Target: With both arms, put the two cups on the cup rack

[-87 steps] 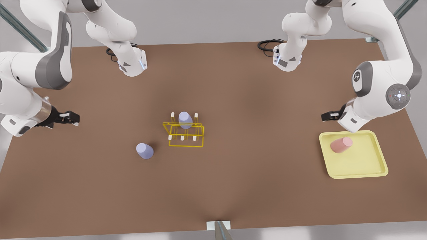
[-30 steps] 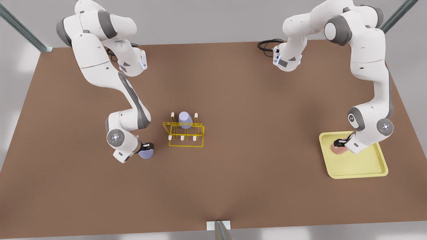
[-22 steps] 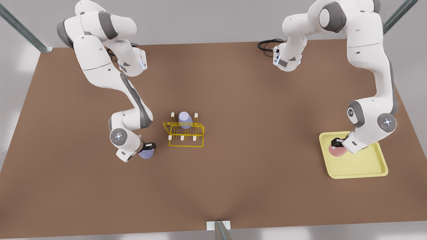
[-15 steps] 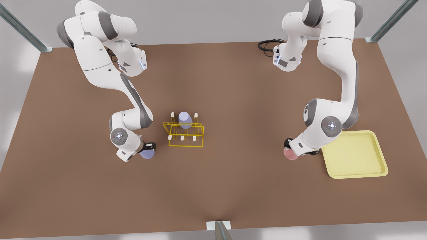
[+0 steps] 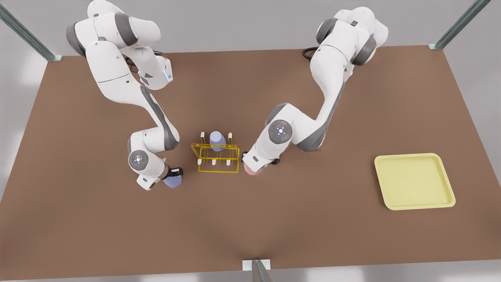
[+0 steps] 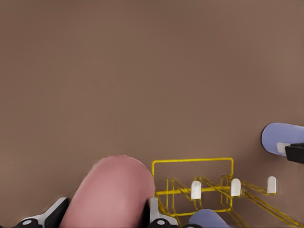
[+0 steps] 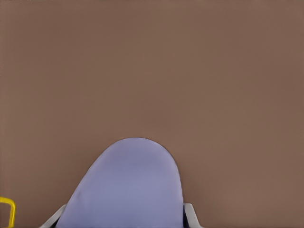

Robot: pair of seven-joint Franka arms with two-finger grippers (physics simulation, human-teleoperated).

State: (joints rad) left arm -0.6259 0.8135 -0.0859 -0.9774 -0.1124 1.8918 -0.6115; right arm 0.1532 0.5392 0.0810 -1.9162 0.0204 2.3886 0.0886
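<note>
The left hand (image 5: pixel 250 166) is closed on the small plain pink tapered cup (image 5: pixel 251 169), its fingers (image 6: pixel 153 211) pressed to either side of the cup's wall in the left wrist view. It carries the cup just beside the small bright yellow thin-wire cup rack (image 5: pixel 216 156), on the front view's right of it, with the white-tipped pegs (image 6: pixel 195 189) a little ahead of the hand. I judge it holds the cup by the sides so the open mouth stays free to go down over a peg.

The right hand (image 5: pixel 174 174) grips the small plain lavender-blue tapered cup (image 5: pixel 172 181) the same way, pale fingers (image 7: pixel 190 216) flanking the wall. This hand sits low over the brown counter (image 5: pixel 313 219), on the other side of the rack and a bit further from it than the left hand. I cannot tell whether that cup is off the counter yet.

A second lavender-blue cup (image 5: pixel 217 141) already sits on a peg at the rack's far row, beyond both hands. That probably leaves the nearer pegs as the targets.

The pale yellow flat square tray (image 5: pixel 415 182) lies well apart, on the front view's right of the left hand.

With both hands near one small wire frame, crowding looks like the main risk; the rack seems light enough to be nudged.
</note>
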